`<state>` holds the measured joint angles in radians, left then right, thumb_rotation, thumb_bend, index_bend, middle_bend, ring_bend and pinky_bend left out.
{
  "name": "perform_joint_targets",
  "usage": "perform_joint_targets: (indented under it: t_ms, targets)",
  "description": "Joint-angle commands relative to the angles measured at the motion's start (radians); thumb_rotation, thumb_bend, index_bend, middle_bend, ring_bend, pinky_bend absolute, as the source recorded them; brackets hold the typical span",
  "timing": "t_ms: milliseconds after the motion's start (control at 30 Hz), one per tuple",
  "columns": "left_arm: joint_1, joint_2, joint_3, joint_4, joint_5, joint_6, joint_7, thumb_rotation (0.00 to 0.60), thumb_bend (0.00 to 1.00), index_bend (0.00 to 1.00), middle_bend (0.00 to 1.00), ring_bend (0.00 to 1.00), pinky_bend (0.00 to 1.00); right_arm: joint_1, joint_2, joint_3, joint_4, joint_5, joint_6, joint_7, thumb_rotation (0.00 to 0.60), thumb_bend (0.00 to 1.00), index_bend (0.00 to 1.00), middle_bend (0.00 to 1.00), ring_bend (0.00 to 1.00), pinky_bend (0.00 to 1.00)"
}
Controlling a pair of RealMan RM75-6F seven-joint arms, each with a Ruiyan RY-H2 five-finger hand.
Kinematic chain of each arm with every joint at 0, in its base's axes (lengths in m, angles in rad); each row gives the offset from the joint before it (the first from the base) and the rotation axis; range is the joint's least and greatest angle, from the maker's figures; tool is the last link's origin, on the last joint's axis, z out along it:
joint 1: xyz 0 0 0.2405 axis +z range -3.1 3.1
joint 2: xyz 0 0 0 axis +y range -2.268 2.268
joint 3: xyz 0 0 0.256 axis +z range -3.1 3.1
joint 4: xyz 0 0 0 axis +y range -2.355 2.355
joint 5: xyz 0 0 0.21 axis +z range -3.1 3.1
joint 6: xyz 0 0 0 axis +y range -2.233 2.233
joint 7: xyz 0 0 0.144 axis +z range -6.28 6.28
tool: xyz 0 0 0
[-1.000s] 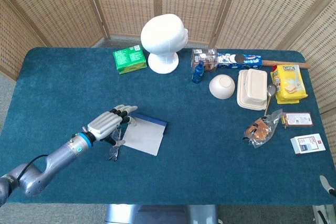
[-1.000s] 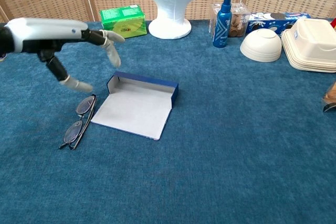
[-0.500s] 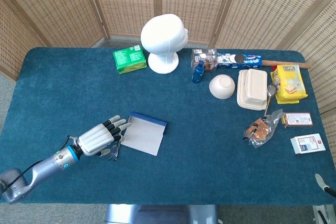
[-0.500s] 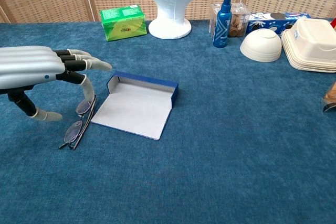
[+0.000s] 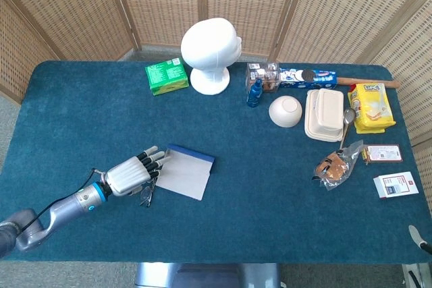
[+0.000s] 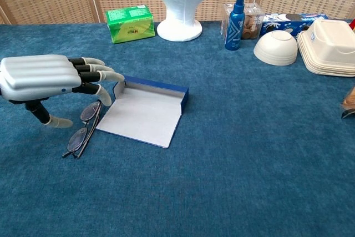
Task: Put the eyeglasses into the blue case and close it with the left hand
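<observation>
Head view: the folded dark-framed eyeglasses [image 5: 147,194] lie on the blue carpeted surface [image 5: 270,180] under the fingertips of the silver left hand [image 5: 128,175], long axis running toward and away from the robot. The hand reaches flat, fingers spread, grasping nothing. The open blue case [image 5: 185,170] lies just beyond its fingertips.

Chest view: the left hand [image 6: 47,79] hovers palm-down, thumb hanging below. The eyeglasses [image 6: 83,128] lie beneath it, both lenses visible here, beside the case [image 6: 148,111].
</observation>
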<state>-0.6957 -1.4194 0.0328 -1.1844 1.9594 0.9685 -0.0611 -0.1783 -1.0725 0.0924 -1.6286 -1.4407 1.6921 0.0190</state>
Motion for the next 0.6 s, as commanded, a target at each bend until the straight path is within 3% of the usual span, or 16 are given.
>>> perform_joint_targets:
  t_ms: [33,600]
  targets:
    - [-0.021,-0.023,0.014,0.031,0.004,0.005,0.007,0.6,0.25,0.24,0.01,0.0,0.0,-0.005,0.002,0.0,-0.001,0.004,0.006,0.0,0.527,0.22,0.0,0.1,0.0,0.16]
    - [-0.077,-0.109,0.059,0.15,0.027,0.046,0.06,0.6,0.25,0.26,0.02,0.0,0.0,-0.029,0.01,0.004,0.0,0.019,0.036,0.014,0.527,0.21,0.0,0.1,0.0,0.16]
